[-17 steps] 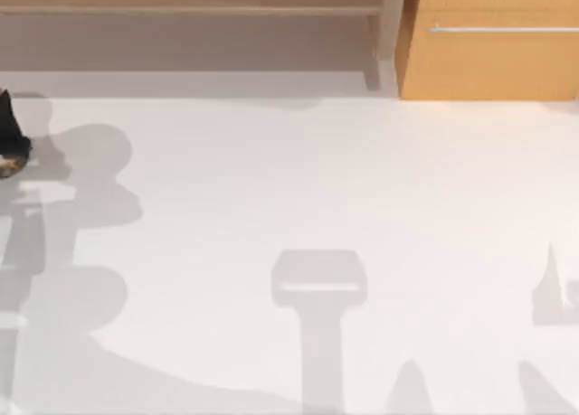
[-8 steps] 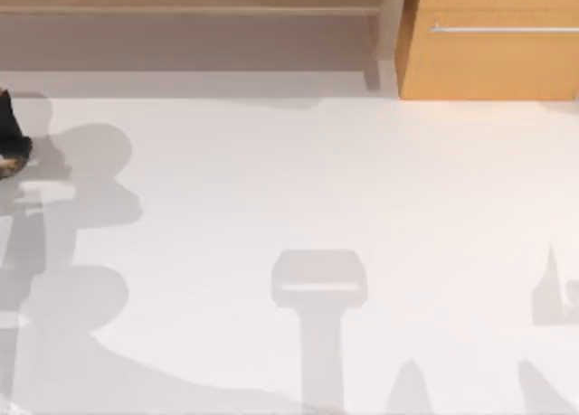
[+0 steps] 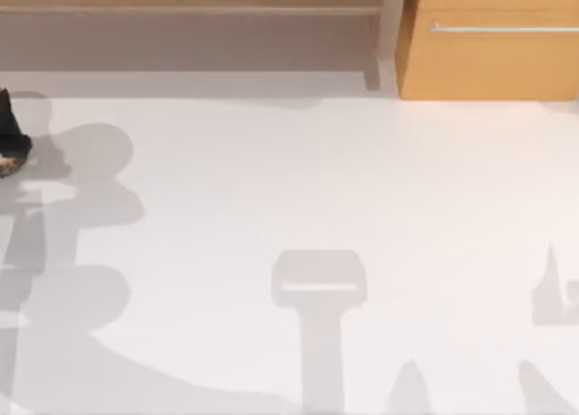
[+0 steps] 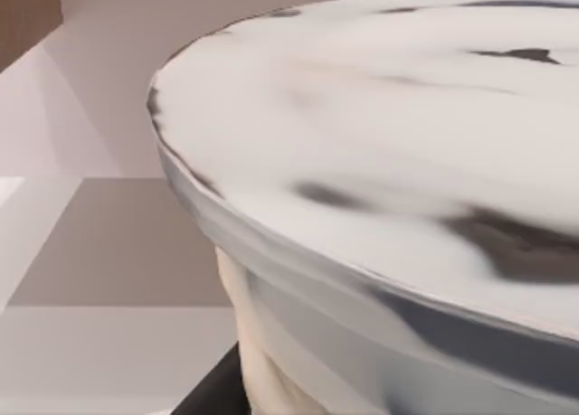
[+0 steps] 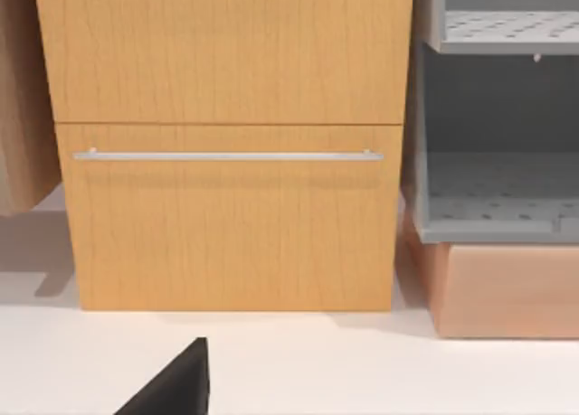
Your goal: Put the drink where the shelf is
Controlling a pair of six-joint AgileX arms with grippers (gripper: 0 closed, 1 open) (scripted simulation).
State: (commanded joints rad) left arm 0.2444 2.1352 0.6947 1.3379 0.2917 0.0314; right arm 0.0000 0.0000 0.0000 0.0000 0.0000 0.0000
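The shelf (image 3: 190, 10) runs along the back of the table from the left edge to a pale upright post (image 3: 391, 35). It has a thin light-wood board over a grey recess. At the table's far left edge a dark part of my left gripper (image 3: 9, 126) pokes in, with an orange-tan sliver of the drink (image 3: 7, 165) just below it. The left wrist view sits right against the drink's whitish, grey-streaked rounded end (image 4: 380, 135) and its cream side (image 4: 244, 343). A dark corner of my right gripper (image 5: 172, 386) faces the cabinet.
An orange-wood cabinet (image 3: 493, 62) with a silver bar handle (image 3: 502, 28) stands at the back right, beside the shelf's post. In the right wrist view a grey perforated rack (image 5: 498, 117) on a tan base stands beside that cabinet (image 5: 226, 216). Arm shadows fall across the white table (image 3: 317, 189).
The left gripper and the drink's sliver are in essentially the same place at the left edge, and so is their shadow. The right arm has not moved.
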